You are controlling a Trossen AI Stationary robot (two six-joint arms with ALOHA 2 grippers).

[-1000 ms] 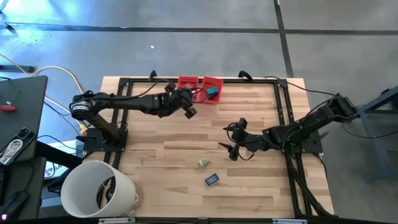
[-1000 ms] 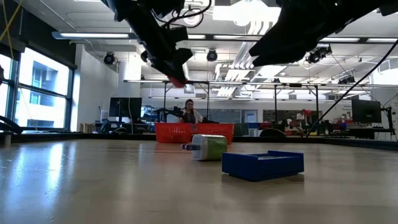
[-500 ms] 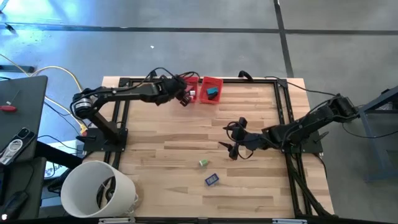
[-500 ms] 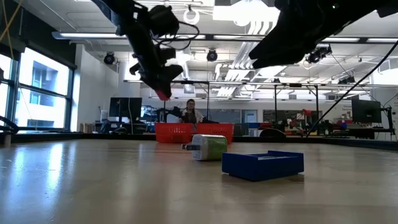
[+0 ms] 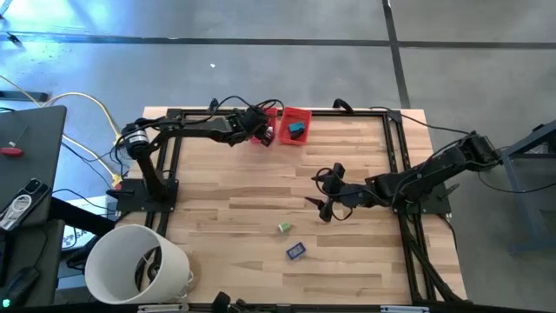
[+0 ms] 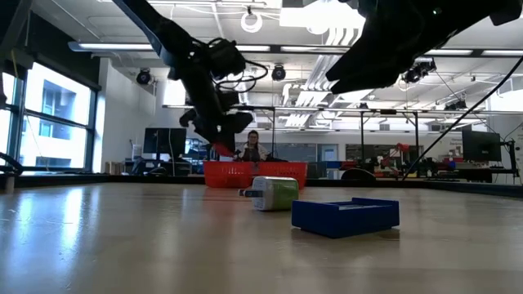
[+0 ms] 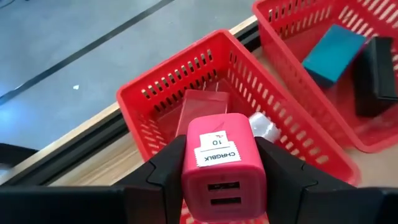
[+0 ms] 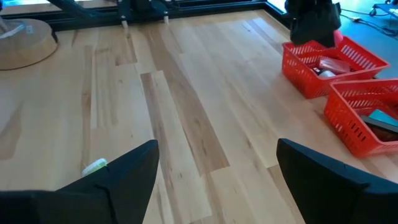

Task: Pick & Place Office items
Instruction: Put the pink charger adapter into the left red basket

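My left gripper [image 5: 261, 132] hangs over the left red bin [image 7: 186, 87] at the table's far edge, shut on a pink charger block [image 7: 222, 162] with a white label. That bin holds a flat red piece [image 7: 202, 106] and a white piece [image 7: 264, 127]. The right red bin [image 5: 297, 126] holds a teal piece [image 7: 333, 53] and a black piece [image 7: 378, 62]. A green piece [image 5: 283, 228] and a dark blue piece [image 5: 296, 250] lie on the table nearer the front. My right gripper [image 5: 320, 196] hovers open above mid-table, holding nothing. My left gripper pinches the pink charger's two opposite side faces [image 7: 186, 171] between its two fingers [image 7: 163, 177], the labelled face up and the socket end toward the wrist. The fingers slant down toward the far edge. The charger hangs clear above the left bin [image 6: 222, 149].
A big white bucket [image 5: 137, 265] stands at the front left corner. A black frame rail [image 5: 347, 111] runs along the table's far edge and sides. Bare wood lies between the bins and the two loose pieces. A person sits in the room beyond the table [image 6: 253, 147].
My left gripper has carried the pink charger toward the far edge and downward, ending over the left red bin, and its wrist has rolled. It has stayed shut on the charger. The loose pieces have not moved.
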